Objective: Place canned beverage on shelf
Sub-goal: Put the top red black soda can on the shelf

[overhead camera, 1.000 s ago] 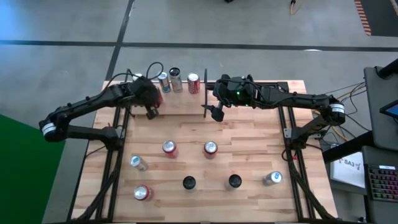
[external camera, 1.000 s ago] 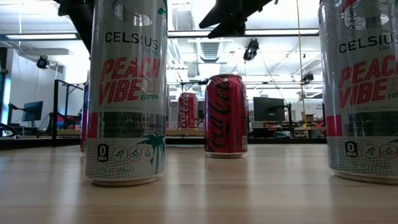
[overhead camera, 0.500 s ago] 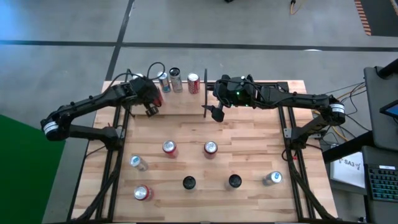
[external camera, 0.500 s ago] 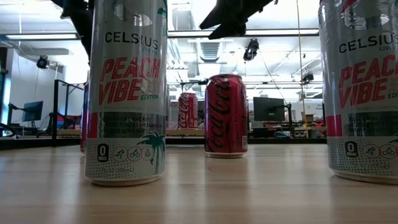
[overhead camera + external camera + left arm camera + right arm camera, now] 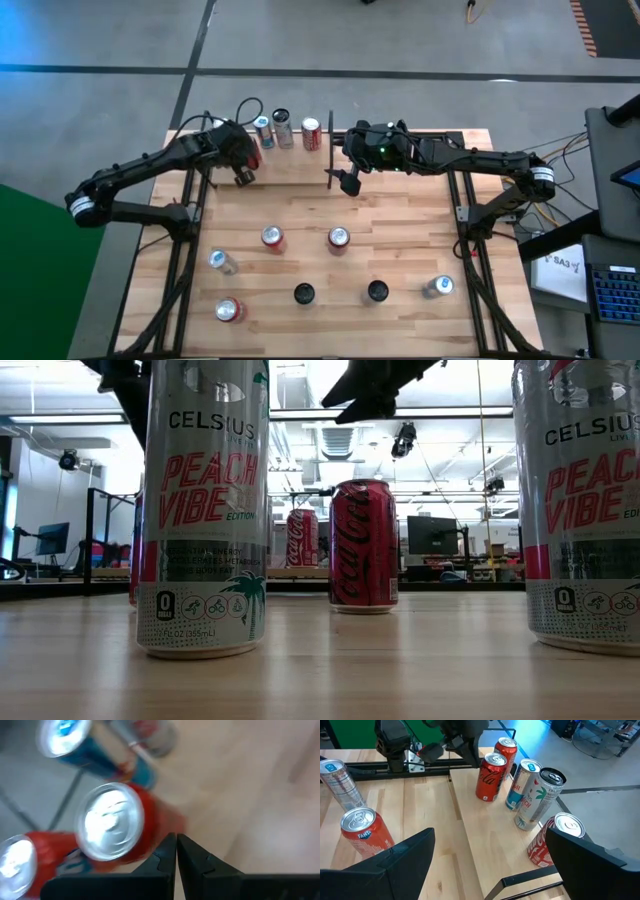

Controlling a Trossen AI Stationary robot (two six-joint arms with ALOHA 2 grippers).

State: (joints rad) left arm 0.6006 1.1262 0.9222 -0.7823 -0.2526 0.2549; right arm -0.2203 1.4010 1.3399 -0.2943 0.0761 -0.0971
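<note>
The shelf [image 5: 472,138] [image 5: 485,835] is a light wood plank along the table's far edge. Several cans stand upright along it, among them a red Coca-Cola can [image 5: 491,776] [image 5: 112,827], a blue-and-white can [image 5: 262,130], a dark-topped Celsius can [image 5: 283,127] and another red can [image 5: 312,133]. My left gripper [image 5: 243,177] [image 5: 176,851] hangs shut and holds nothing, just on the near side of the red Coca-Cola can and above the table. My right gripper [image 5: 346,181] [image 5: 487,865] is open in the air at the shelf's near edge, its fingers wide apart around nothing.
Several more cans stand on the table's near half: two red ones [image 5: 272,238] [image 5: 338,238], two black ones [image 5: 303,294] [image 5: 376,291], silver ones [image 5: 220,262] [image 5: 438,287] and a red one [image 5: 228,310]. A black upright frame stands at the shelf's right end.
</note>
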